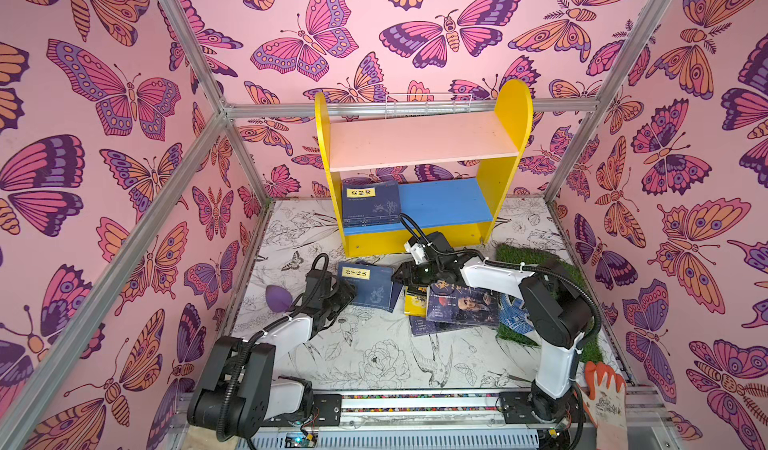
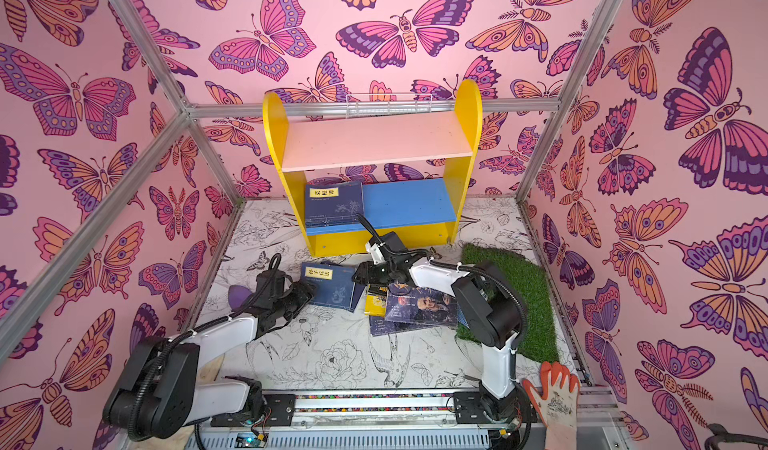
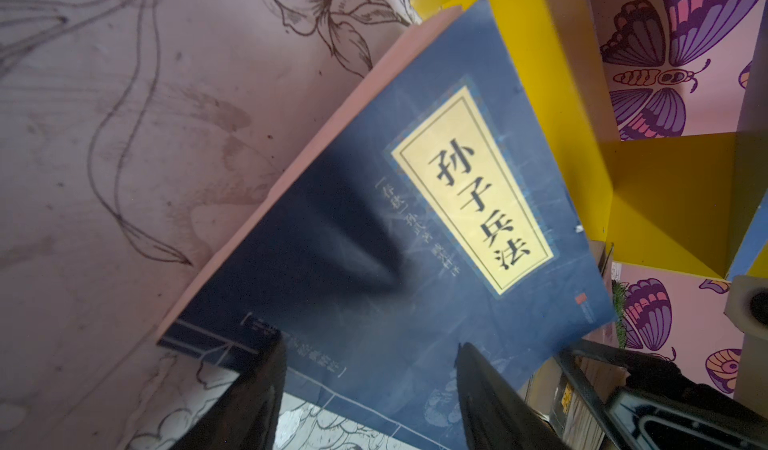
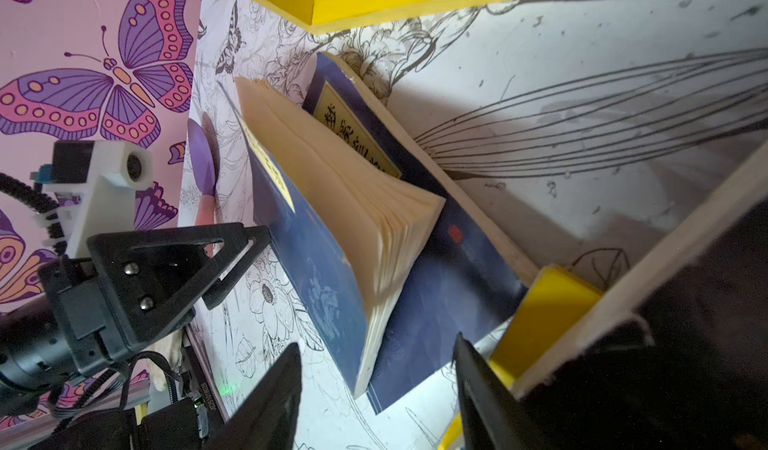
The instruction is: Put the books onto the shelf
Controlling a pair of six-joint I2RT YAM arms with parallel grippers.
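Left fingers [image 3: 249, 398] apart, seemingly touching navy book [image 3: 353, 203]; right fingers [image 4: 274, 398] apart nearby.

"孙子兵法" is printed on the yellow title label [image 3: 471, 188] of the navy book [image 3: 332, 261] on the table, the smaller print beside it being too blurred to be read, while "菜根谭" is made out in a top view on the yellow label [image 1: 360, 192] of the shelved navy book [image 1: 372, 211] on the shelf [image 1: 444, 203].
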